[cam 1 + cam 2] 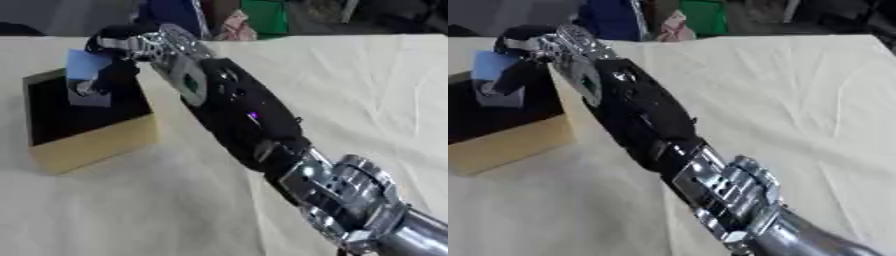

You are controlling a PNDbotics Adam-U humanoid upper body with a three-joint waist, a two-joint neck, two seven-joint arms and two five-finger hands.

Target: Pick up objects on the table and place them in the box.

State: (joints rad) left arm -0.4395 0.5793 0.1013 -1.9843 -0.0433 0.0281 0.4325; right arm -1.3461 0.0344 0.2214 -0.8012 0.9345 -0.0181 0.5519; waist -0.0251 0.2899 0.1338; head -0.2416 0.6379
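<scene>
My right arm stretches from the lower right across the table to the box (96, 142), a tan box with a dark inside at the left. My right hand (114, 70) hangs over the box's opening, fingers curled round a light blue block (85, 64) with a grey part below it (87, 97). The block sits above the dark inside of the box, near the middle of its far side. My left hand shows in neither view.
A cream cloth (350, 90) covers the table, with wide bare room right of the arm. Beyond the far edge stand a blue object (171, 15), a green one (267, 15) and some pink fabric (234, 27).
</scene>
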